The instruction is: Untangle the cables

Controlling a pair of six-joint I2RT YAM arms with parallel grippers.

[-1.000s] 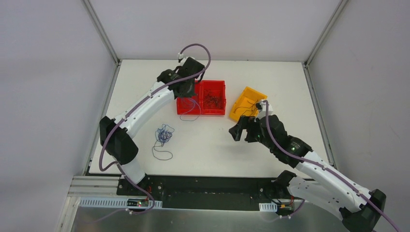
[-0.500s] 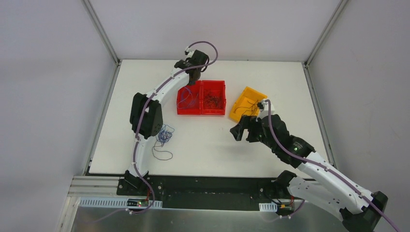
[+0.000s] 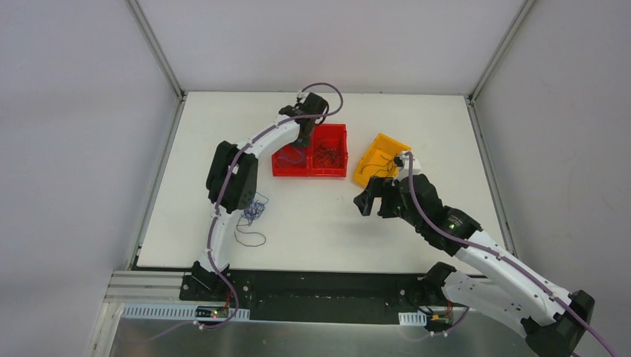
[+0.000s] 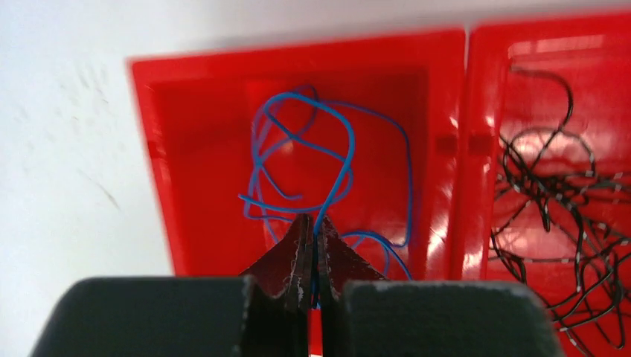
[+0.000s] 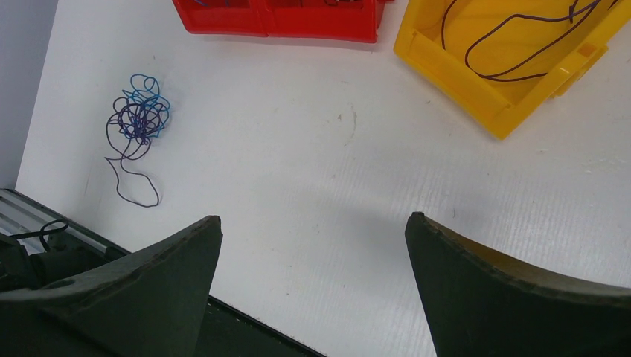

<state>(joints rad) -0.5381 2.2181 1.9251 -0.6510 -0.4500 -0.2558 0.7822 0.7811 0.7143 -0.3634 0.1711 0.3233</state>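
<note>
Here, your left gripper (image 4: 311,249) hangs over the left compartment of the red bin (image 4: 158,171). Its jaws are pressed together on a strand of the blue cable (image 4: 338,152), which loops loosely across that compartment. The right compartment holds a heap of black cables (image 4: 554,216).

Your right gripper (image 5: 312,219) hovers above the white table (image 5: 320,141), jaws spread wide and gripping nothing. It is on the near side of the two bins and closer to the yellow bin (image 5: 457,85). Inside the yellow bin lies one dark cable (image 5: 513,56) in an open curve.

The tangled bundle (image 5: 138,119) of blue and dark purple strands rests on the table, well apart from both bins, toward the left near side. One loose tail trails from it toward the near edge. In the top view, the elbow of your left arm (image 3: 233,175) stands just beside this bundle.
</note>
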